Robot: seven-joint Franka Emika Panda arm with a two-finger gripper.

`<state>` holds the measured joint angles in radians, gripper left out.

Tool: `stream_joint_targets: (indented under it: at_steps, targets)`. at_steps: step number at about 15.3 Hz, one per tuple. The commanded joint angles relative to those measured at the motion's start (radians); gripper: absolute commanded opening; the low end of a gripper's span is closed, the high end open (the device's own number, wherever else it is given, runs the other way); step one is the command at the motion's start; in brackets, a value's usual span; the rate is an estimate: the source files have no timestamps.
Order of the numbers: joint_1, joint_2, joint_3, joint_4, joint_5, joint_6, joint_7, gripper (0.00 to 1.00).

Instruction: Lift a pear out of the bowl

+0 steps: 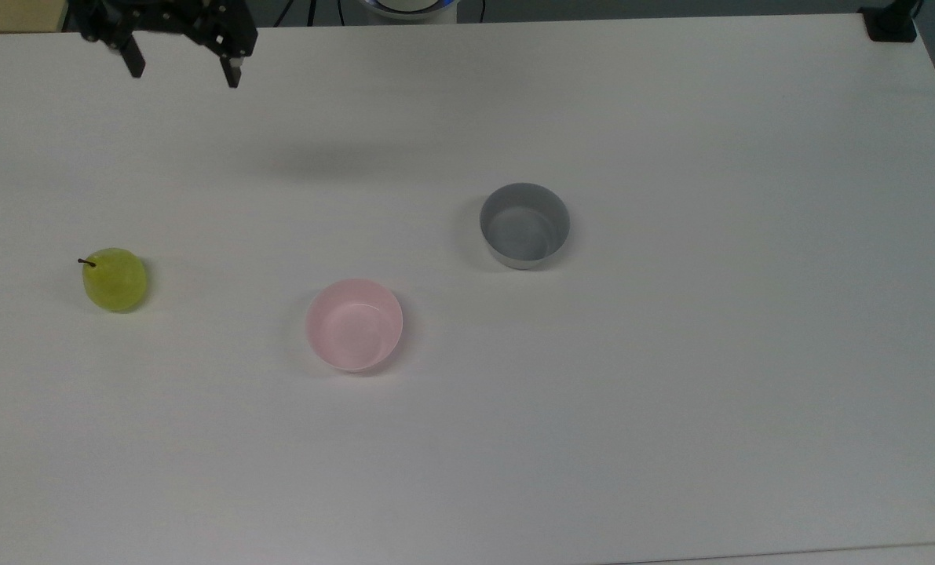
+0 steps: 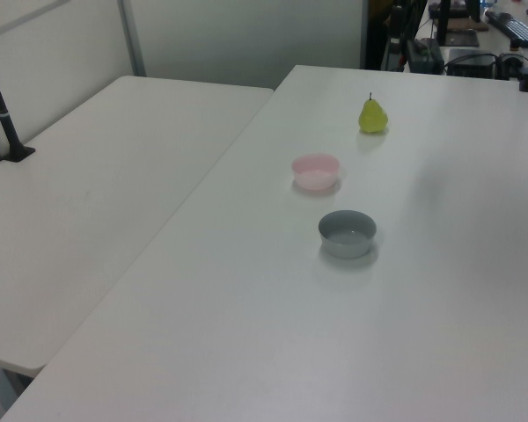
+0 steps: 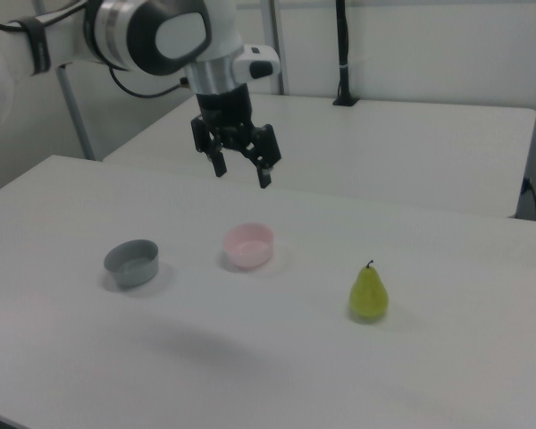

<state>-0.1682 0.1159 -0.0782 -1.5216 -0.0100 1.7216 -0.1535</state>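
White table (image 1: pixel 671 392); pear (image 1: pixel 115 279) upright; gripper (image 1: pixel 182 71) top cropped

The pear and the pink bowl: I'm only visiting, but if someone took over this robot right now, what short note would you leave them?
Gripper: open, holding nothing, raised high above the table.
Pear: standing upright on the bare table, apart from both bowls, at the top view's left.
Pink bowl: nothing inside. Grey bowl: likewise.
Done: the pear is out of the bowl and set down.
Left: probably nothing but parking the arm.
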Motion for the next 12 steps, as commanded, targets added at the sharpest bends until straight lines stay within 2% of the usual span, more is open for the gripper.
stream_joint_targets:
  at_steps: [1,7,12]
  targets:
    - [0.067,-0.083,-0.003,-0.037,0.025,-0.065,0.092,1.00]
    - [0.159,-0.145,-0.014,-0.115,0.025,-0.051,0.028,1.00]
    - [0.171,-0.139,-0.023,-0.115,0.025,-0.045,0.028,1.00]
